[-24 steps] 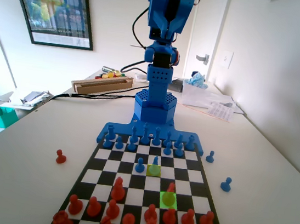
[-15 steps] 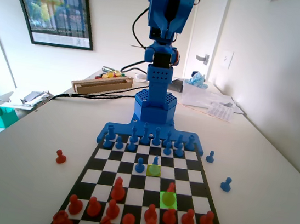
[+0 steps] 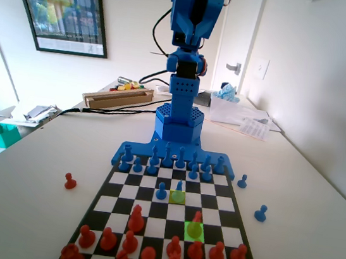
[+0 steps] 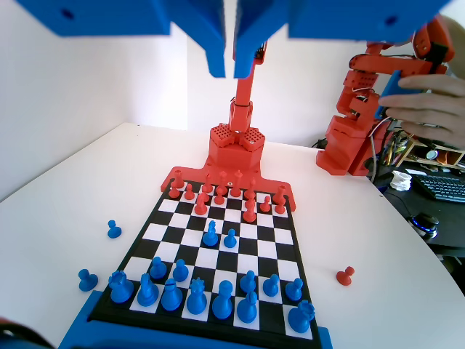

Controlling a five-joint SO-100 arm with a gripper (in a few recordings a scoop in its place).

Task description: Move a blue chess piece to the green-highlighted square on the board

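Arm: the blue arm [image 3: 187, 48] stands upright at the far end of the board in the fixed view, raised high above the pieces.
Fingers: in the wrist view the gripper [image 4: 229, 62] hangs from the top edge, well above the board; its two fingers [image 4: 216, 51] are almost together, with only a thin slit between them and nothing held.
Board: the board [image 3: 227, 204] lies flat on the white surface [image 3: 316, 206], checkered black and white.
Blue chess piece: the blue chess piece [image 3: 179, 186] stands upright on the paler yellow-green square [image 3: 178, 196], near the board's middle column in the fixed view; in the wrist view it is the taller of the two advanced blue pieces [image 4: 211, 234].
Neighbour: a blue pawn [image 3: 161, 192] stands just beside it, on its left in the fixed view.
Green-highlighted square: the green-highlighted square [image 3: 194, 231] lies nearer the camera and one column to the right in the fixed view; a red piece [image 3: 197, 218] stands on it.
Off-board pieces: two blue pawns [image 3: 260, 212] rest on the surface to the right of the board in the fixed view, and one red pawn [image 3: 70, 182] to the left.
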